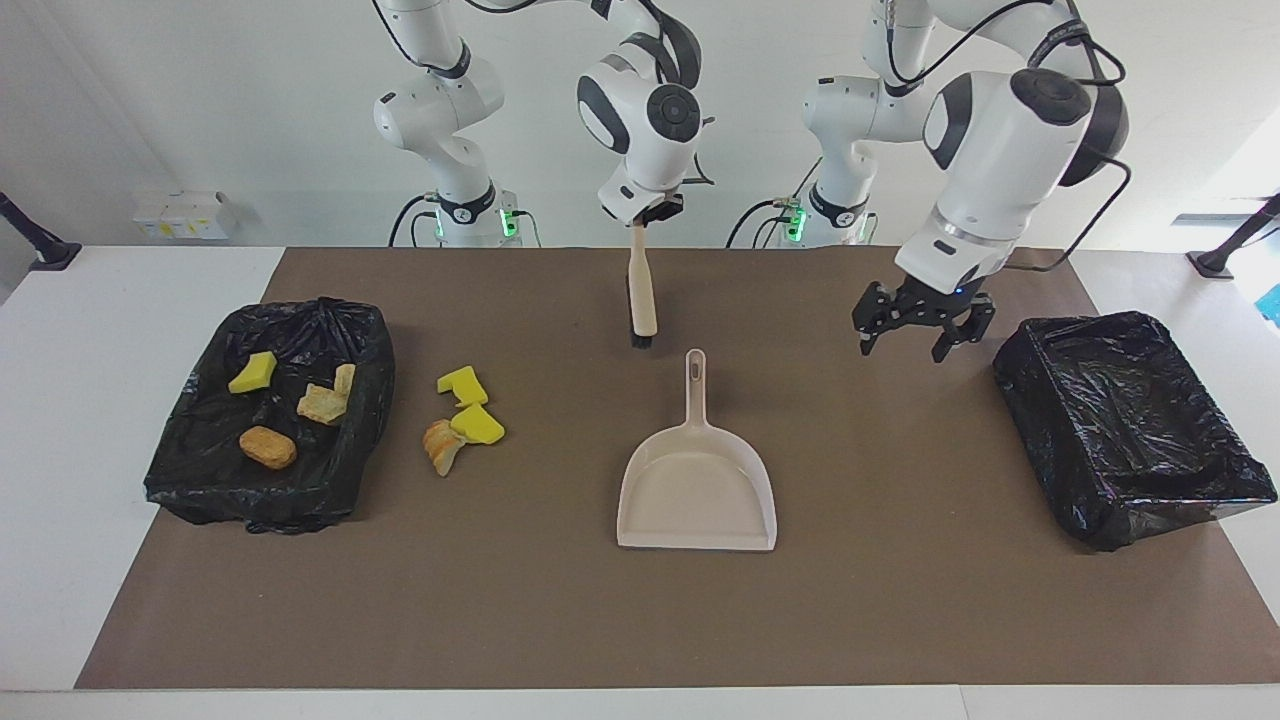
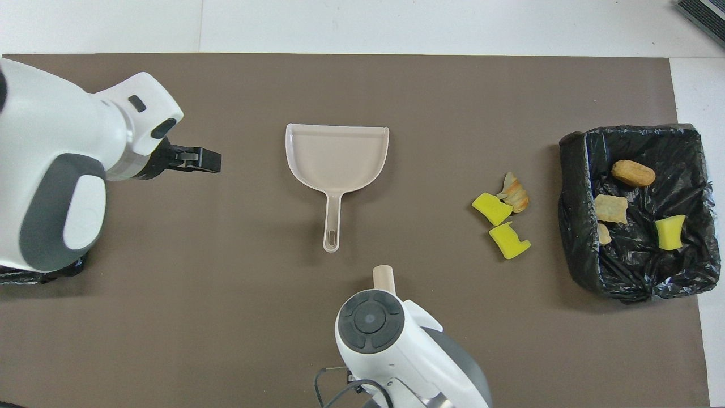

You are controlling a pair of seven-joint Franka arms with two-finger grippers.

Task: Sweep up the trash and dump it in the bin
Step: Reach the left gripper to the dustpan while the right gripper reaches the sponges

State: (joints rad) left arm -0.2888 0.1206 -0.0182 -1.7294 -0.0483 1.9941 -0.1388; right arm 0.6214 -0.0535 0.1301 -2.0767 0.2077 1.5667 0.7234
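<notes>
Trash [image 1: 462, 418] clusters beside the dustpan [image 1: 697, 490]; right gripper [image 1: 644, 222] clamps an upright brush [image 1: 641, 296], left gripper [image 1: 922, 325] fingers spread, empty.

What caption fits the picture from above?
Right gripper holds a brush near the dustpan; three scraps lie beside the bin.

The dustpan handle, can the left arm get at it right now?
Probably yes. The left gripper hangs open and empty over bare mat beside the dustpan, whose handle points toward the robots with nothing on or against it.
</notes>
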